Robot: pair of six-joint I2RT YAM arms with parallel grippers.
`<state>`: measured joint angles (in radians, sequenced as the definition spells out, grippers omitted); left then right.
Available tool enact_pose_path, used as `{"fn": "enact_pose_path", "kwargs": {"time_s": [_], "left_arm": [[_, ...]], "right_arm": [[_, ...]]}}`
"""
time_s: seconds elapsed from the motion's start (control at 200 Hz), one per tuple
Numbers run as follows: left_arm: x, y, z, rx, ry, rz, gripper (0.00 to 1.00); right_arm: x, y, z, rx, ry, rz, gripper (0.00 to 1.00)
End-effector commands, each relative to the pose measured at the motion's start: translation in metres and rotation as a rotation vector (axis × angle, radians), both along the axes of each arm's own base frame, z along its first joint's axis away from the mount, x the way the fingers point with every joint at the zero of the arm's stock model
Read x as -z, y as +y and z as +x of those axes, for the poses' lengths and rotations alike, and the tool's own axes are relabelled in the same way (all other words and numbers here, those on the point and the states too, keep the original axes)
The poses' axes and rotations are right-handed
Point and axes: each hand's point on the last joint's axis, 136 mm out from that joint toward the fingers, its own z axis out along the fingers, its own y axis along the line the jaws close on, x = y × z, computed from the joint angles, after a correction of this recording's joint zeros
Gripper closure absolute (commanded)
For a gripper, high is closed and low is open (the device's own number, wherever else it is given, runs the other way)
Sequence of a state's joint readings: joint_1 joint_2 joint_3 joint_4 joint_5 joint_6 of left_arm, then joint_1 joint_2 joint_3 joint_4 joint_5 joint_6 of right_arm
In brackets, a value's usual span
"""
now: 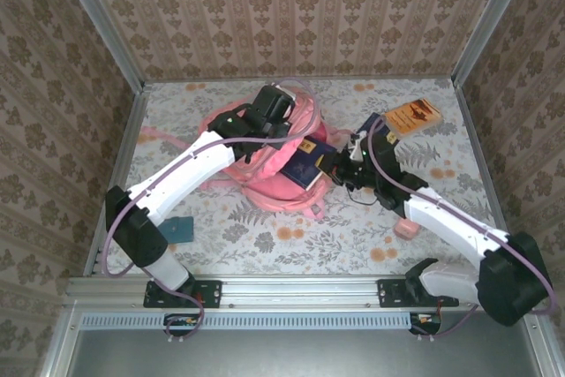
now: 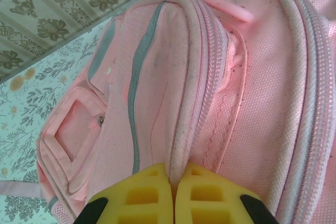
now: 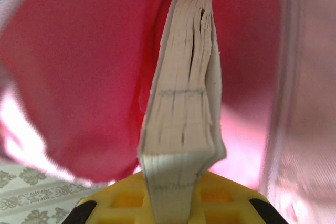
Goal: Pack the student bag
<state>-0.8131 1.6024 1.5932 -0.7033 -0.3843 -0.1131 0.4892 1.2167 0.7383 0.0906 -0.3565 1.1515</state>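
The student bag lies in the middle of the table, pink, its mouth turned to the right. My left gripper is on the bag's top side. In the left wrist view its yellow fingers are shut on a piped zipper edge of the bag. My right gripper is at the bag's mouth, shut on a dark blue book that reaches partly into the opening. The right wrist view has the book's pale page edges standing up from between the fingers, with the bag's pink lining around them.
An orange book lies on the table at the back right. A small teal item rests near the left arm's base. A small pink item sits beside the right forearm. Patterned walls close in the table on three sides.
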Motion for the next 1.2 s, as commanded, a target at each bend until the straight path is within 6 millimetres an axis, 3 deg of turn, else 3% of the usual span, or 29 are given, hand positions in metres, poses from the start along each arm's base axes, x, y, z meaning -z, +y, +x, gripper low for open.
{"fn": "enact_pose_path", "kwargs": {"time_s": [0.0,0.155,0.175,0.32,0.515,0.835,0.91,1.005,1.075,1.195], "left_arm": [[-0.067,-0.003,0.0,-0.017,-0.144,-0.185,0.98],[-0.066,-0.002,-0.003,-0.019,-0.139,-0.2,0.98],[-0.066,-0.002,-0.002,-0.02,-0.136,-0.202,0.98],[-0.065,-0.003,-0.004,-0.022,-0.127,-0.219,0.98],[-0.066,-0.003,-0.006,-0.026,-0.117,-0.243,0.98],[-0.064,-0.001,-0.008,-0.024,-0.097,-0.273,0.99],[-0.063,-0.001,-0.009,-0.025,-0.09,-0.281,0.99],[-0.06,0.001,-0.009,-0.032,-0.084,-0.28,0.98],[-0.058,0.003,-0.009,-0.04,-0.081,-0.28,0.99],[-0.052,0.007,-0.006,-0.063,-0.071,-0.27,0.99]], "right_arm": [[-0.054,0.015,0.033,0.052,-0.162,0.116,0.94],[-0.059,0.036,0.052,0.069,-0.169,0.147,0.95],[-0.047,0.041,0.058,0.073,-0.144,0.134,0.95],[-0.027,0.06,0.077,0.104,-0.117,0.113,0.95],[0.007,0.066,0.098,0.192,-0.072,0.089,0.96],[0.038,0.083,0.117,0.201,0.038,0.067,0.93],[0.047,0.09,0.122,0.202,0.076,0.069,0.88],[0.059,0.096,0.125,0.192,0.138,0.065,0.74],[0.074,0.095,0.115,0.18,0.235,0.038,0.59],[0.073,0.089,0.099,0.165,0.27,0.051,0.51]]}}
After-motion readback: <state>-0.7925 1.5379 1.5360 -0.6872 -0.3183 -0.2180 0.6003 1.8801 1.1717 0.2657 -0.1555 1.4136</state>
